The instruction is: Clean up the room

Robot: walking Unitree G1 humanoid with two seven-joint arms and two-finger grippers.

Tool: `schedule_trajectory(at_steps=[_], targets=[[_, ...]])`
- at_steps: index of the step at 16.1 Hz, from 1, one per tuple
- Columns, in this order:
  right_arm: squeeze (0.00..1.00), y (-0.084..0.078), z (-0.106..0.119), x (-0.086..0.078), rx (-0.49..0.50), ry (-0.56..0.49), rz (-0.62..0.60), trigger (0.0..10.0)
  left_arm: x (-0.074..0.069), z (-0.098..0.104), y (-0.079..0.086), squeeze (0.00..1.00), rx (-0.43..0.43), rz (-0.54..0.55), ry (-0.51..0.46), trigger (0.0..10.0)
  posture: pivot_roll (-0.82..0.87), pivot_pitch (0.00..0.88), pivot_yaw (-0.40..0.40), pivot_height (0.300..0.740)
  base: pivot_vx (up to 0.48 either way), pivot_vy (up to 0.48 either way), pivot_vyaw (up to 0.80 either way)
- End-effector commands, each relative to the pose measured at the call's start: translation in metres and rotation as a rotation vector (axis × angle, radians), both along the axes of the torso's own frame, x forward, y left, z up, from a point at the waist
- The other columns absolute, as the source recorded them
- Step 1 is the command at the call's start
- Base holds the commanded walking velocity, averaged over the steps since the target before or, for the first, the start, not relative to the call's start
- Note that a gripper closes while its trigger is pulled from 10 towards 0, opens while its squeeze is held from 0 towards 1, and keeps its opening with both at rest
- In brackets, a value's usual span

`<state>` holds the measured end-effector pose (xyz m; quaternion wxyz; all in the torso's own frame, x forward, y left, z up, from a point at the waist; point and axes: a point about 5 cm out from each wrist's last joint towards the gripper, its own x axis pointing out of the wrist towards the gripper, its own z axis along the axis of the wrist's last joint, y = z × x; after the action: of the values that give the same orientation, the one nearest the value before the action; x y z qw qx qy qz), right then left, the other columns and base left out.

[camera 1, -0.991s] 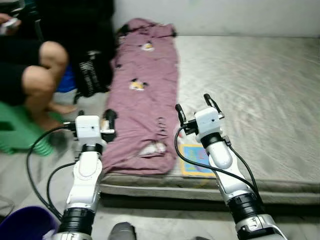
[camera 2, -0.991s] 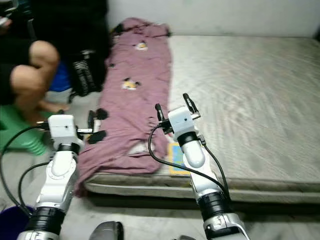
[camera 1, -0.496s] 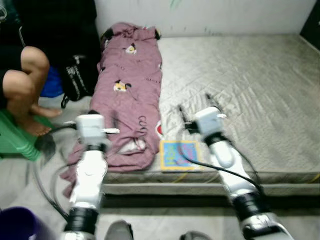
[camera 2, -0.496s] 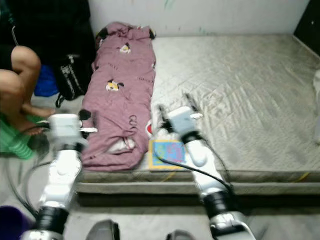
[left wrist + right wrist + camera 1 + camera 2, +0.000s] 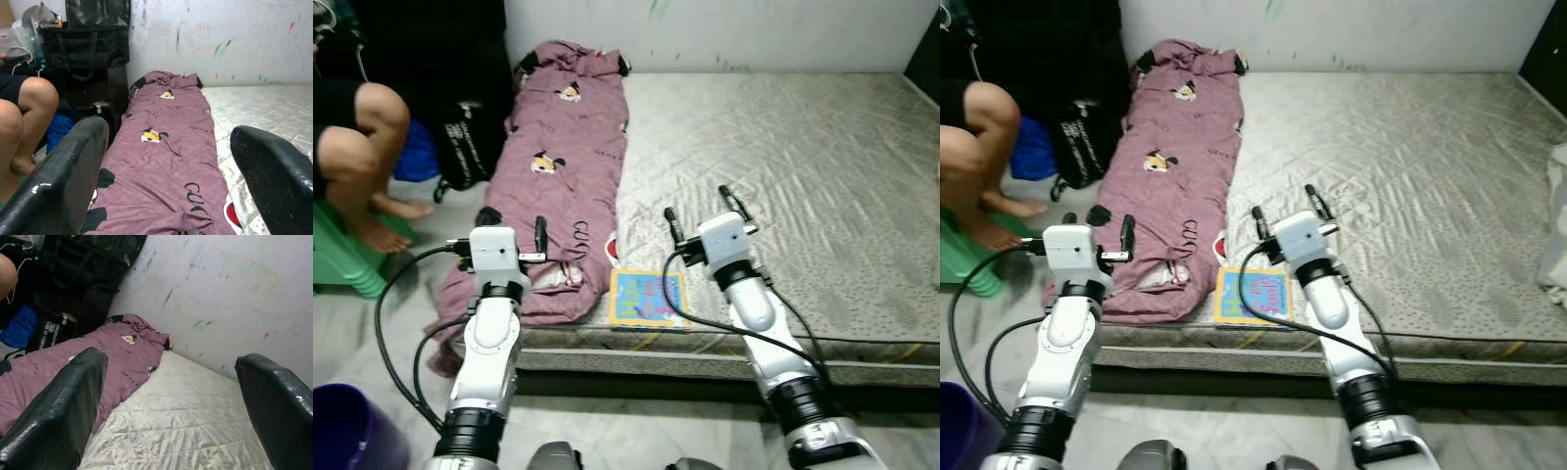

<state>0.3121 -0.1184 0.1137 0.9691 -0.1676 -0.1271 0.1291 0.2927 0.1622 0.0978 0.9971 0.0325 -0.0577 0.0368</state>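
Fingers spread wide on left gripper (image 5: 514, 228) and right gripper (image 5: 704, 209), poised over mauve blanket (image 5: 570, 176) and picture book (image 5: 649, 298), likely choosing a grab.

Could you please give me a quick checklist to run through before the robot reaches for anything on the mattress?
1. Left gripper open and holding nothing: ok.
2. Right gripper open and holding nothing: ok.
3. Purple blanket lying spread along the mattress edge, within view: ok.
4. Colourful book flat at the near mattress edge, nothing on top: ok.
5. Person's legs apart from both arms: ok.
6. What lies under the blanket: cannot tell.
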Motion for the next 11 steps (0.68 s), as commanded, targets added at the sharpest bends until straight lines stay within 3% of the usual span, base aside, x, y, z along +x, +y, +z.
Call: schedule_trajectory(at_steps=[1,11], targets=[[0.00,0.0044,0.0042,0.0013,-0.001,-0.020,0.016,10.0,-0.0001,0.0038,0.0030,0.00,0.006,-0.005,-0.020,10.0,0.05,0.000,0.018,0.740,0.311,0.000,0.00],[0.00,0.0017,0.0031,0.0004,-0.008,-0.021,0.014,10.0,-0.0010,0.0027,0.0017,0.00,0.000,-0.021,-0.022,10.0,0.04,0.000,0.019,0.740,0.369,0.000,0.00]])
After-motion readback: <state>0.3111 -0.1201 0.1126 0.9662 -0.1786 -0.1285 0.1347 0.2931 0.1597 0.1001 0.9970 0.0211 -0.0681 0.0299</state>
